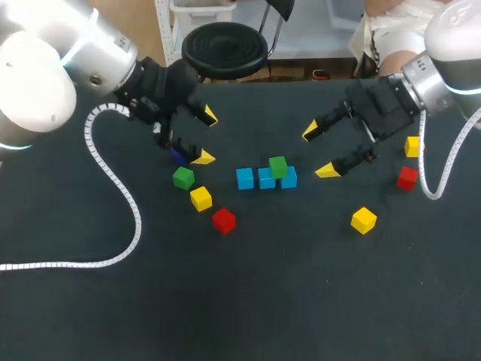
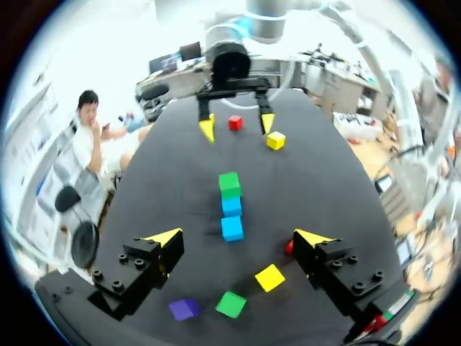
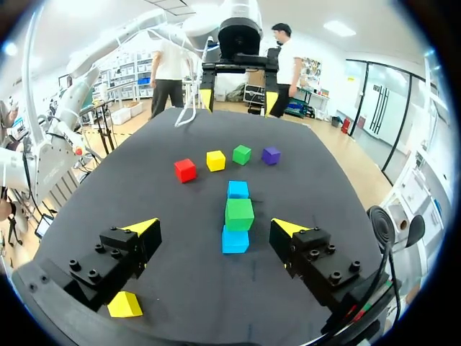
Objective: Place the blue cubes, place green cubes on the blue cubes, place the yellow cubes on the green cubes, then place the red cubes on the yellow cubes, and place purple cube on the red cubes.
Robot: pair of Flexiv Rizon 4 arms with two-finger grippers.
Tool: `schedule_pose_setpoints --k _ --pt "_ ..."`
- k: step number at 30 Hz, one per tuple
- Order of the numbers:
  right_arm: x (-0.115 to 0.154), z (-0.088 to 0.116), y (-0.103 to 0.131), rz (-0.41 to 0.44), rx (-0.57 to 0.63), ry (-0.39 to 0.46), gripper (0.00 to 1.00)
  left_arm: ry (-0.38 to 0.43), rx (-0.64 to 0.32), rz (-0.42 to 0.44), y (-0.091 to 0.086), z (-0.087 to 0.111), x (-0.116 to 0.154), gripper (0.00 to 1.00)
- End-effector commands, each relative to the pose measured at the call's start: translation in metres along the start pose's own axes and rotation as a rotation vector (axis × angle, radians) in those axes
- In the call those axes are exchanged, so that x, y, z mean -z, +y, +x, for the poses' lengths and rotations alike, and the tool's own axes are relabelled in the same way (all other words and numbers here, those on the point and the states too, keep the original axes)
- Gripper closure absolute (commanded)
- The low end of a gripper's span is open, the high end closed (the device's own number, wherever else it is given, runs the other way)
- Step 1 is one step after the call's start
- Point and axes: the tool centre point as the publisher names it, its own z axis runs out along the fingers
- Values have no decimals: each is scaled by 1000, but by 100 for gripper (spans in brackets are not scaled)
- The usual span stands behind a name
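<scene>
I count 11 small matte cubes on the black tabletop (image 1: 248, 301): 3 blue, 2 green, 3 yellow, 2 red and 1 purple.

The 3 blue ones stand in a left-to-right row at the middle: the left blue cube (image 1: 244, 178), the middle blue cube (image 1: 263, 181) and the right blue cube (image 1: 291, 180), each a small gap away from the next. The stacked green cube (image 1: 278, 166) sits on top of that row, over its right half.

The loose green cube (image 1: 183, 178) lies left of the row. The left yellow cube (image 1: 201, 198) lies just near-right of it, and the left red cube (image 1: 223, 220) is nearer and further right again. The purple cube (image 1: 178, 156) lies just beyond the loose green one, partly hidden under my left tool (image 1: 206, 137).

On the right side, well apart from the row, lie the near yellow cube (image 1: 363, 219), the right red cube (image 1: 406, 178) and the far yellow cube (image 1: 412, 146).

The left tool hangs left of the row, over the purple cube. Its fingers are spread wide, released, and grip nothing. In its wrist view the purple, green and yellow cubes lie under the gap between the fingers, and the red one is half hidden by 1 finger. The blue row runs ahead.

My right tool (image 1: 319, 151) hangs right of the row, between it and the right red cube. It is also spread wide, released and empty. In its wrist view the row lies just ahead of the gap, and the near yellow cube sits under 1 finger.
</scene>
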Motion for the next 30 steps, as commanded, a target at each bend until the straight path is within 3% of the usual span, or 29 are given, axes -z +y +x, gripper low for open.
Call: schedule_pose_setpoints --k 1,6,14,25,30 --pt "0 0 0 1 1 -1 0 43 -88 -13 -5 10 12 0" --pt "0 0 0 1 1 -1 0 94 -114 -1 1 30 22 0" --pt "0 0 0 1 1 -1 0 180 -220 113 1 60 22 0" --pt "0 0 0 1 1 -1 0 156 -245 265 -15 87 11 0" --pt "0 0 0 1 1 -1 0 171 -229 286 -27 96 6 0"
